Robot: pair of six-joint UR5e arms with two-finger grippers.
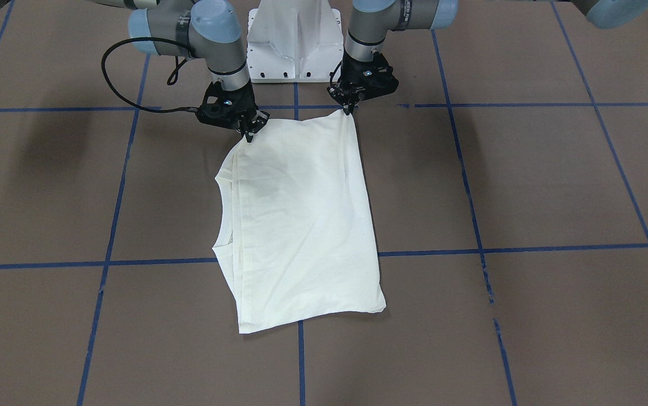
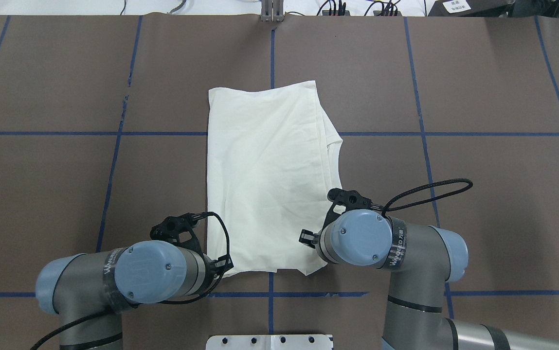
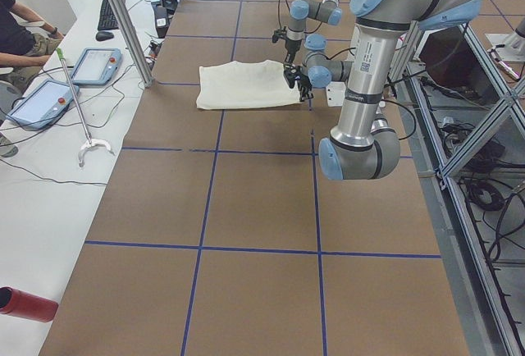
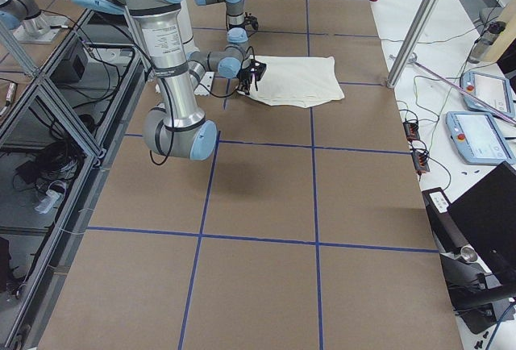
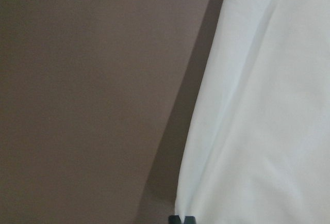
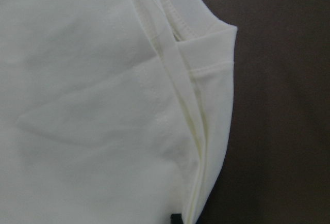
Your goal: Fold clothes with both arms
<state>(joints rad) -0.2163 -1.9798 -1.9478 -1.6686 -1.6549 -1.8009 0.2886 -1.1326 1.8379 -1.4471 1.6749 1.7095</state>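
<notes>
The clothes are one cream-white shirt (image 1: 301,225), folded into a tall rectangle with its plain side up on the brown table; the neckline sits on the side of my right arm (image 2: 362,238). My left gripper (image 1: 349,110) is shut on the shirt's near corner by the robot base, and the cloth rises slightly to it. My right gripper (image 1: 249,134) is shut on the other near corner, by the collar side. In the left wrist view the shirt (image 5: 268,131) edge runs up from the closed fingertips. The right wrist view shows the layered shirt (image 6: 93,105) seams.
The white pedestal base (image 1: 294,45) stands just behind both grippers. Blue tape lines (image 1: 470,251) grid the brown table. Off the far table edge, a person (image 3: 20,36) sits beside control tablets (image 3: 94,65), and a metal post (image 3: 123,20) stands there. A red cylinder (image 3: 25,303) lies at one end.
</notes>
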